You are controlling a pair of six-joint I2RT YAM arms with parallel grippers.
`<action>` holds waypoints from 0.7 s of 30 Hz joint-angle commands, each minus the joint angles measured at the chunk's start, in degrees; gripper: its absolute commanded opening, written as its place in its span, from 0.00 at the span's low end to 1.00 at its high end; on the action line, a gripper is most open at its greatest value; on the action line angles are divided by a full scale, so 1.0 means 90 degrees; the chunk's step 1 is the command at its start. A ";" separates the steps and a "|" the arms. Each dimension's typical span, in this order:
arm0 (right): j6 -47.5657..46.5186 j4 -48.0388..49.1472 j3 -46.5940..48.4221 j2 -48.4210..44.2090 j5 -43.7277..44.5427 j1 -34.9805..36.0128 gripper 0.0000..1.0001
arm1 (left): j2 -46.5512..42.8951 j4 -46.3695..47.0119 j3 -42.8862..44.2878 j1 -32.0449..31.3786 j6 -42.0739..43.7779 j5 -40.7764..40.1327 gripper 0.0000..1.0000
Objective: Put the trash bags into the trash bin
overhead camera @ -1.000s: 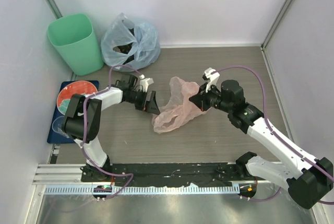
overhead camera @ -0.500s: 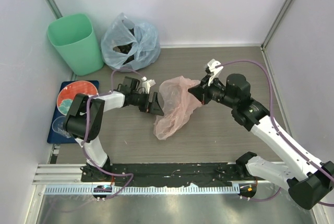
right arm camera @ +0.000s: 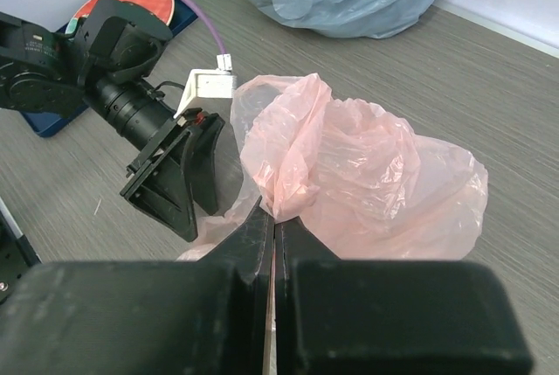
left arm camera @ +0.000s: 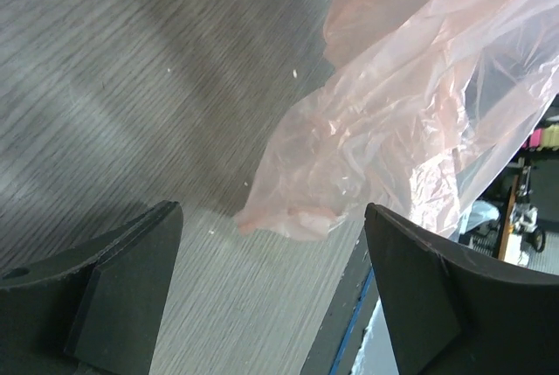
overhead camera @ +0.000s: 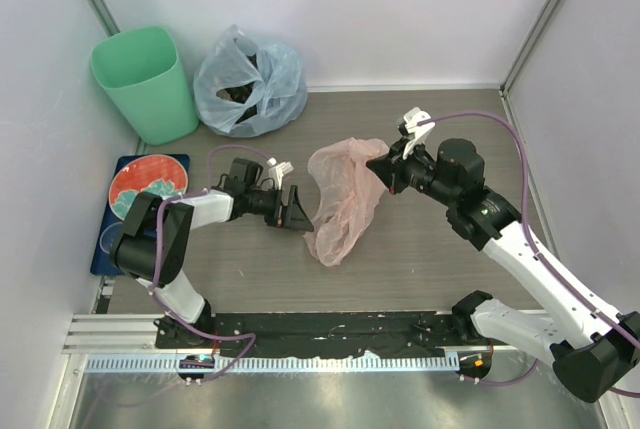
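The pale-pink trash bag [overhead camera: 343,194] hangs crumpled above the middle of the table, its lower tip near the wood. My right gripper [overhead camera: 384,167] is shut on the bag's upper right edge [right arm camera: 301,178] and holds it up. My left gripper [overhead camera: 296,208] stands wide open just left of the bag, not touching it; in the left wrist view the bag [left arm camera: 393,121] floats beyond the two dark fingers [left arm camera: 131,283]. The mint-green trash bin [overhead camera: 143,82] stands upright in the far left corner, mouth open.
A bulging pale-blue bag [overhead camera: 250,81] sits right of the bin against the back wall. A red and teal plate [overhead camera: 140,187] lies on a blue mat [overhead camera: 105,249] at the left edge. White walls close in the table on three sides.
My right gripper lifted the pink bag up and slightly toward the back, so it now hangs instead of lying spread. My left gripper shifted a little nearer and stayed open.
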 commanded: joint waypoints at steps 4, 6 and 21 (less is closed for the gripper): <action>0.0286 0.0301 0.0382 -0.0030 0.0169 -0.0075 0.01 | 0.0045 0.1526 -0.0090 -0.0292 -0.0973 0.0075 0.92; 0.0345 0.0359 0.0411 0.0000 0.0159 -0.0076 0.01 | 0.0171 0.1759 -0.0080 -0.0448 -0.1158 0.0016 0.92; 0.0511 0.0242 0.0724 -0.0117 0.0012 -0.0300 0.01 | 0.1158 0.4034 -0.0237 -0.0488 -0.2662 -0.0043 0.81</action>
